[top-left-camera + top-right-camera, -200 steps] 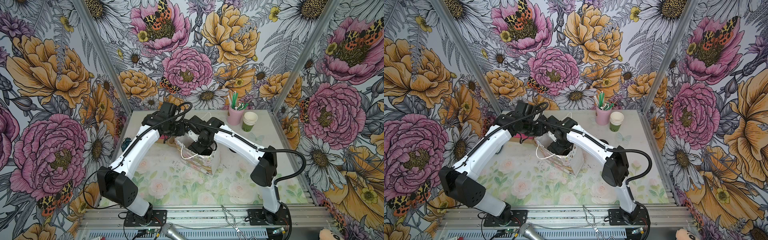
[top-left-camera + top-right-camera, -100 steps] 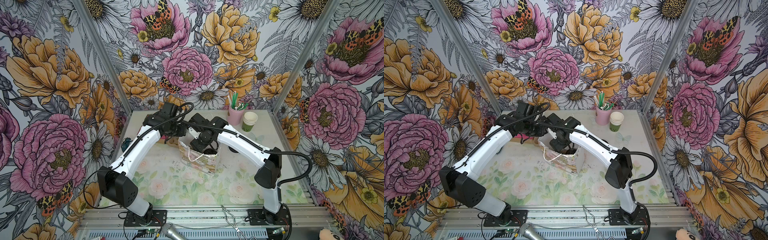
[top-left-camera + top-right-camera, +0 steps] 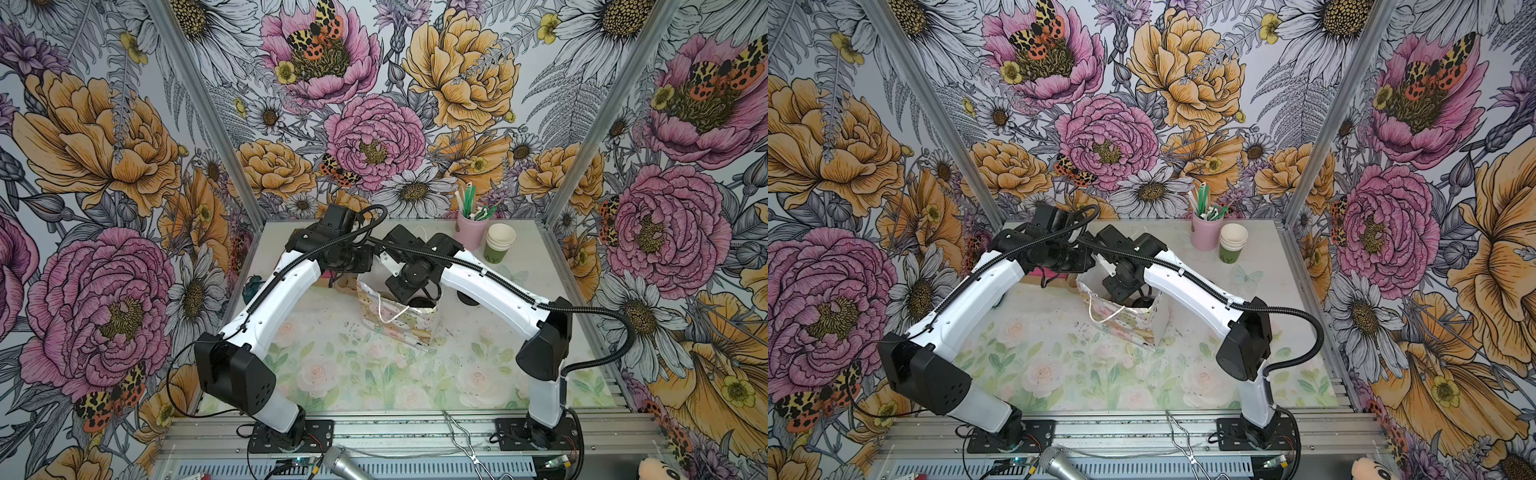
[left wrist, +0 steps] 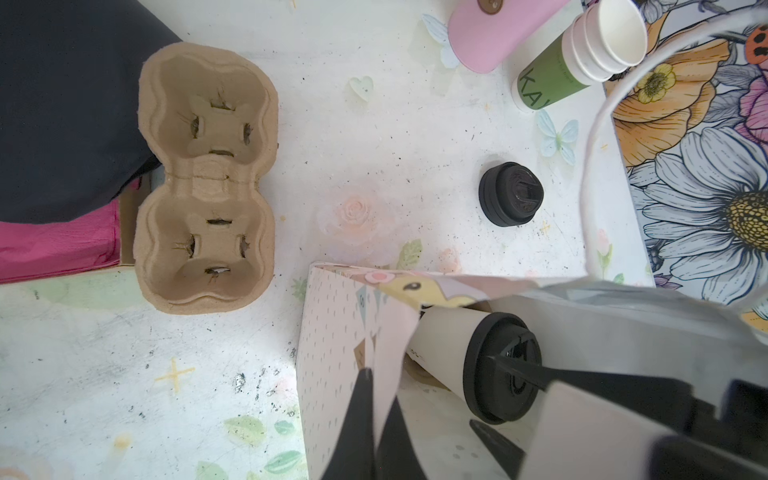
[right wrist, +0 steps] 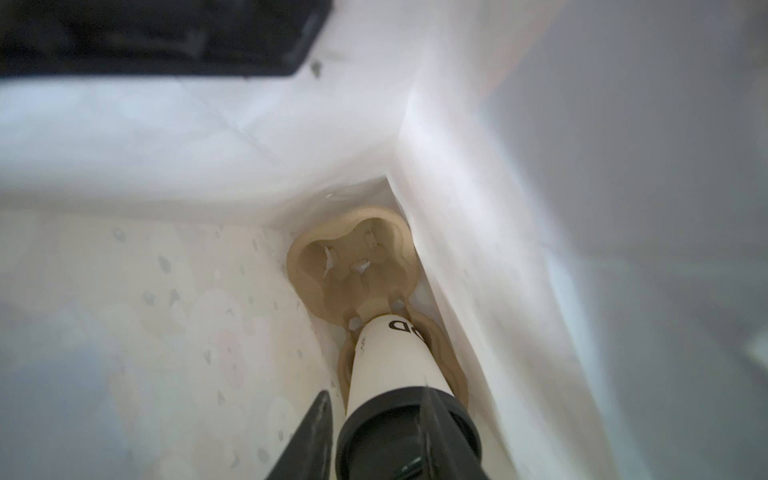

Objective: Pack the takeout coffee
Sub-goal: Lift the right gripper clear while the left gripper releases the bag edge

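Outward swung the right elbow. Now the right gripper (image 5: 374, 399) straddles the lid of the leaning coffee cup (image 5: 390, 361), grip unclear; the left gripper (image 4: 379, 399) pinches the bag (image 3: 399, 328).

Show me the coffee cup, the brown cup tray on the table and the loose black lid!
coffee cup (image 4: 446, 351): left wrist view, on its white side.
cup tray (image 4: 208, 172): left wrist view, on its middle bridge.
black lid (image 4: 510, 194): left wrist view, on its top.

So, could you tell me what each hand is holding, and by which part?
The left hand pinches the paper bag by its top edge; the right hand sits at the lid of the takeout coffee, grip unclear.
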